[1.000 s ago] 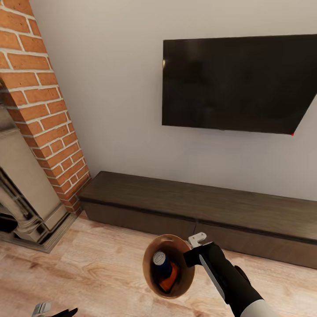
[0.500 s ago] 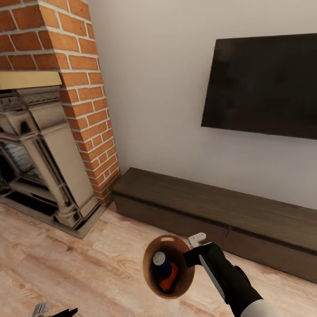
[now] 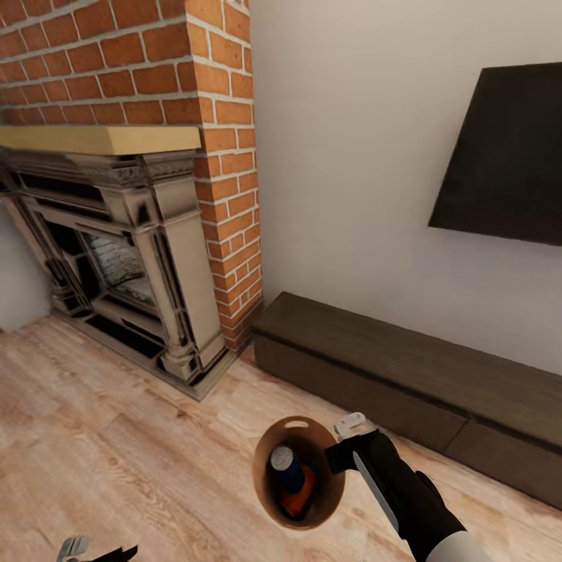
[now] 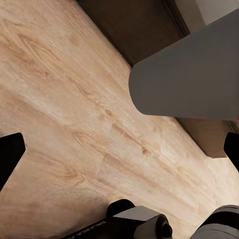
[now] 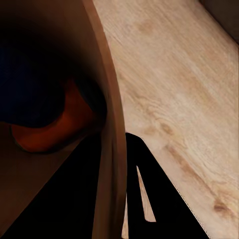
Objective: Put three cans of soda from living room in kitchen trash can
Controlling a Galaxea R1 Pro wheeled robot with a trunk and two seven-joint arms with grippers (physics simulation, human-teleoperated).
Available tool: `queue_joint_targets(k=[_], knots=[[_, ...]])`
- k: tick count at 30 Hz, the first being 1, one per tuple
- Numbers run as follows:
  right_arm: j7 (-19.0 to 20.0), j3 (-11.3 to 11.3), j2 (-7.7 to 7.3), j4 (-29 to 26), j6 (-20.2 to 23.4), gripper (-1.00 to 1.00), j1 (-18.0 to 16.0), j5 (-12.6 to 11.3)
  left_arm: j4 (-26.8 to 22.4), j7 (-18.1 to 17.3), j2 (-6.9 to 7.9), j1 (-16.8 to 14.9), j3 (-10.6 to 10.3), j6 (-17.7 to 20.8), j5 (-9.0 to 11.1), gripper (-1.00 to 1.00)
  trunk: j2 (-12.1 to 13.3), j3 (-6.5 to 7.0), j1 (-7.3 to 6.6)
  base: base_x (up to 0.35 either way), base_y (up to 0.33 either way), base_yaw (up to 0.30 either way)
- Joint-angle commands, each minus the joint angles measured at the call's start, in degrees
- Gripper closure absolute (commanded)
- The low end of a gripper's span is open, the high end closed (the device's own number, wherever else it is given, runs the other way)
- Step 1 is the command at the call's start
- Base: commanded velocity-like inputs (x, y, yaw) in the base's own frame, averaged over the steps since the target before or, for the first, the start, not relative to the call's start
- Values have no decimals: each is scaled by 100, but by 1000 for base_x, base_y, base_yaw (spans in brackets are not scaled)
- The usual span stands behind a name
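The tash can [image 3: 269,460], a small round bin with a brown inside, hangs above the wood floor with my right gripper [image 3: 341,442] shut on its rim. Inside it stands a blue can of soda [image 3: 285,467] with a grey top, and an orange can of soda [image 3: 301,492] lies beside it. In the right wrist view the bin wall [image 5: 107,124] runs between the dark fingers, with the orange can [image 5: 50,129] and the dark blue can [image 5: 30,84] behind it. My left gripper [image 3: 78,549] is low at the picture's edge, and its fingertips stand wide apart in the left wrist view [image 4: 119,149].
A red brick fireplace [image 3: 140,179] with an ornate metal surround stands at the left. A long dark wood cabinet [image 3: 406,375] runs along the white wall under a black wall TV [image 3: 507,156]. Light wood plank floor [image 3: 117,468] lies in front.
The whole view has swung left: the fireplace has come fully into the picture and the TV and cabinet have slid right. The bin and right arm keep the same place in the picture.
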Motion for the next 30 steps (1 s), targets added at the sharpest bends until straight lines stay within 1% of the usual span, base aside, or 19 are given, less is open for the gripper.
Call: queue_joint_targets(k=[1,20,30], knots=[[34,0,1,-2,1,100,-2,-96,0,-1,0,0,0,0,0,-100,0,1,0,-156,309,286],[34,0,1,-1,1,100,-2,-96,0,2,0,0,0,0,0,-100,0,1,0,-152,302,286],[34,14,1,6,1,100,-2,-96,-1,-1,0,0,0,0,3,-100,0,-30,0,-21,47,265]])
